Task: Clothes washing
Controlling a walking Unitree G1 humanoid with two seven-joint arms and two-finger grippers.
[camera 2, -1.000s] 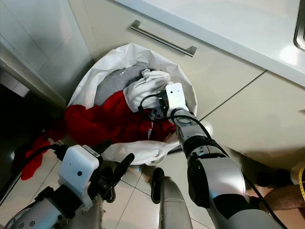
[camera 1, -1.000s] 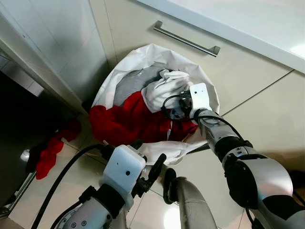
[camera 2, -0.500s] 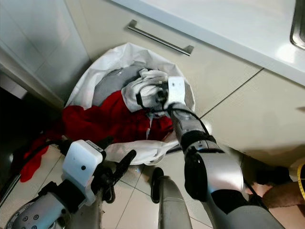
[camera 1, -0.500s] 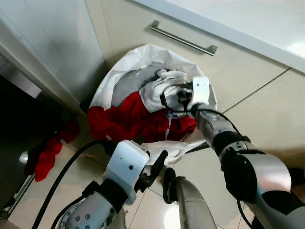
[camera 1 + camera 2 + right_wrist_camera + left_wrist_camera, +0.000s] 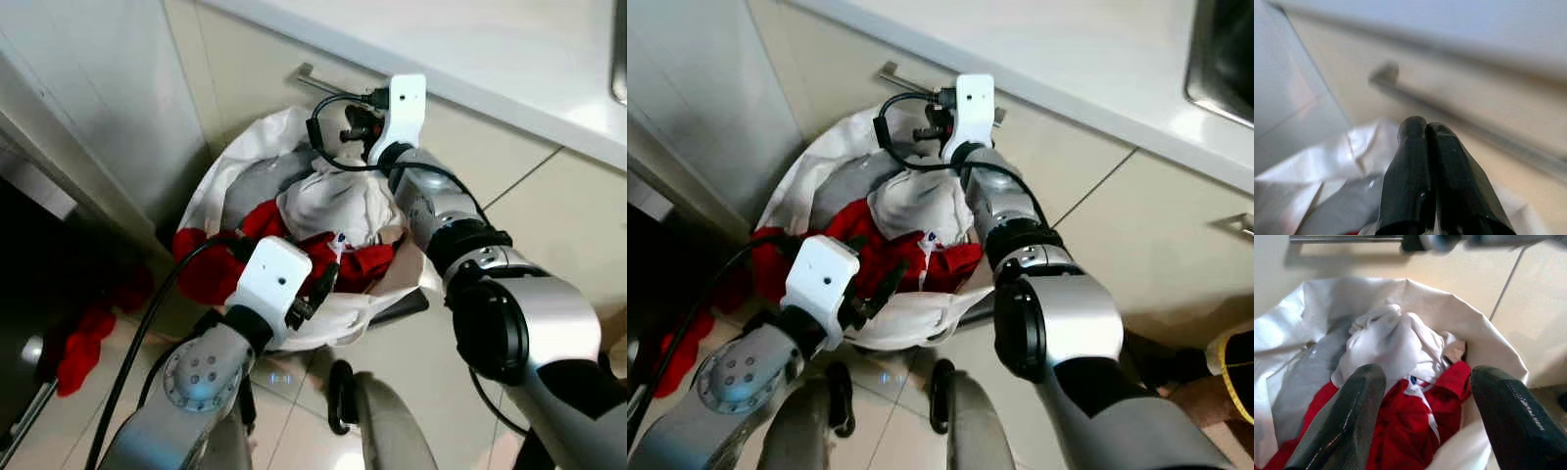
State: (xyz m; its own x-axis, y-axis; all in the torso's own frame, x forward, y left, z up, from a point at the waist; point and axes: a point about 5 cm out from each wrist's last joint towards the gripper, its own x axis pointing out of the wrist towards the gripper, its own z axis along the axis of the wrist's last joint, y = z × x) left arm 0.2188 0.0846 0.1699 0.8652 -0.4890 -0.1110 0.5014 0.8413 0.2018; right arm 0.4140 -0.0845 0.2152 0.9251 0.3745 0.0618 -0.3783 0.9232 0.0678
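the bag (image 5: 220, 176) sits on the floor against the cabinet, holding a red garment (image 5: 211, 264) and a white shirt (image 5: 338, 208). right gripper (image 5: 1427, 128), closed and empty, is raised above the bag. left gripper (image 5: 1425, 382) hovers released.

No text, label, brand or number can be read anywhere.
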